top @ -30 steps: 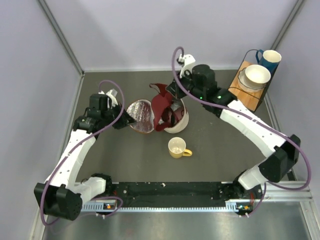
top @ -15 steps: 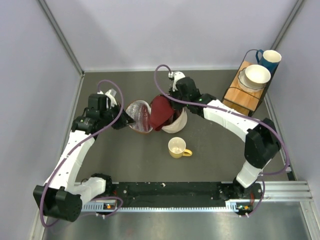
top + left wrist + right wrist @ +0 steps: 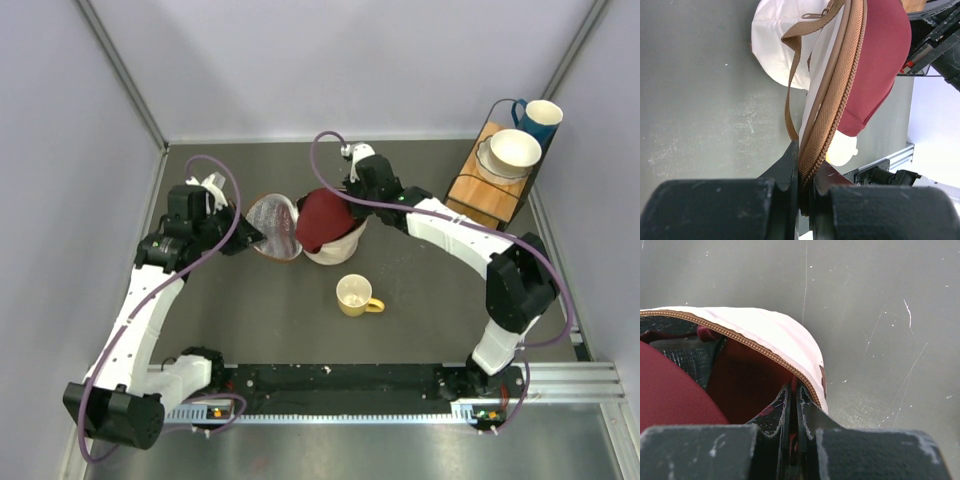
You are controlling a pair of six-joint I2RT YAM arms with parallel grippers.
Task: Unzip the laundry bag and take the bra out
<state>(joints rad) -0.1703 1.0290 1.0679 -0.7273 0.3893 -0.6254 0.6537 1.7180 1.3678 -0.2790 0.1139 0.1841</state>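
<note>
The cream-white laundry bag [image 3: 335,246] lies at mid-table with its round lid [image 3: 275,226] swung open to the left. My left gripper [image 3: 248,238] is shut on the lid's brown zipper rim [image 3: 832,100]; in the left wrist view the trim runs straight between the fingers [image 3: 790,165]. The maroon bra [image 3: 320,217] bulges up out of the bag's mouth, its cup showing as a dome [image 3: 875,65]. My right gripper [image 3: 347,196] reaches into the bag's far side, just inside the zipper edge [image 3: 765,351], and is shut on red bra fabric [image 3: 670,395].
A yellow mug [image 3: 355,295] stands just in front of the bag. At the back right, a wooden stand [image 3: 487,187] carries a white bowl [image 3: 513,150] and a blue mug [image 3: 541,118]. Grey walls close in the left, back and right sides.
My right gripper moved down with the bra, which went from spread with straps dangling to a dome over the bag. My left gripper raised the lid slightly.
</note>
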